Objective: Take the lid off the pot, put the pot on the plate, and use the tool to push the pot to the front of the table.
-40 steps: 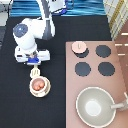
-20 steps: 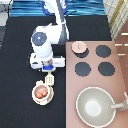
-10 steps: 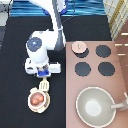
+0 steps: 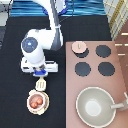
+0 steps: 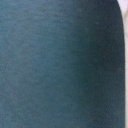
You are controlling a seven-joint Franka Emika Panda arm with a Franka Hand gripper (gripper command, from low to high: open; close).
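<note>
- The gripper [image 4: 41, 74] holds the tool [image 4: 41, 85] on the left half of the exterior view; its shell is smooth white plastic with a soft sheen.
- The surface [image 4: 15, 85] looks matt black, like cloth or felt.
- The stove panel [image 4: 120, 85] is a flat, dull brown, with matt black burners [image 4: 103, 51].
- The lid [image 4: 78, 47] is pale pink and smooth, like toy plastic.
- The pot [image 4: 37, 101] looks pinkish plastic, reddish-brown inside, on the cream, matt plate [image 4: 30, 109].
- The tool is cream-beige with a plain finish.
- The big sink basin is grey-beige, smooth and faintly glossy.
- The wrist view shows an even, finely grained teal-grey surface with a pale strip at the right edge.
</note>
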